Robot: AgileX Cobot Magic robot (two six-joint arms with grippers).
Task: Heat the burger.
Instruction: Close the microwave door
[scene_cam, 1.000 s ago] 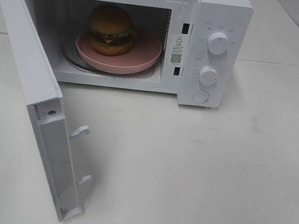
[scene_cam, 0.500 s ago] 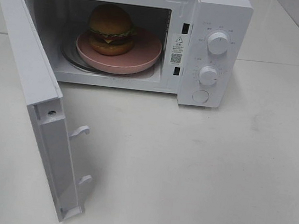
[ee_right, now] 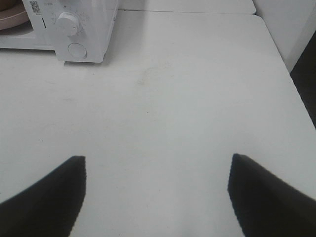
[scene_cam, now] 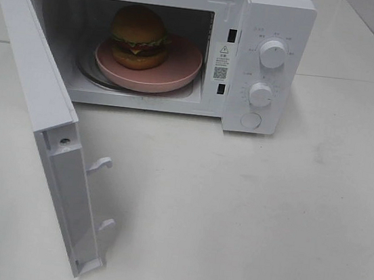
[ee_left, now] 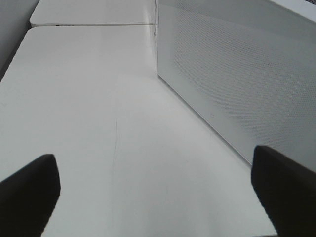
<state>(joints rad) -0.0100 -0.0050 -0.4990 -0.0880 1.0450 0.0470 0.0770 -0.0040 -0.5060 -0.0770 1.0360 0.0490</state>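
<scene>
The burger (scene_cam: 139, 36) sits inside the microwave (scene_cam: 276, 21), toward 10 o'clock on a pink plate (scene_cam: 182, 68). The plate's rim at 5 o'clock lies near the cavity's front edge. The door (scene_cam: 40, 115) stands wide open, swung out toward 7 o'clock over the tabletop (scene_cam: 267, 211).

Both grippers are spread and empty: the left gripper (ee_left: 155, 170) is just beside the door's outer face, and the right gripper (ee_right: 158, 168) is well apart from the knobs (scene_cam: 272, 54).

Likely risks: a hard shove on the door could slide the whole microwave, and an off-centre plate might catch the closing door. A half-latched door would not let heating start.
</scene>
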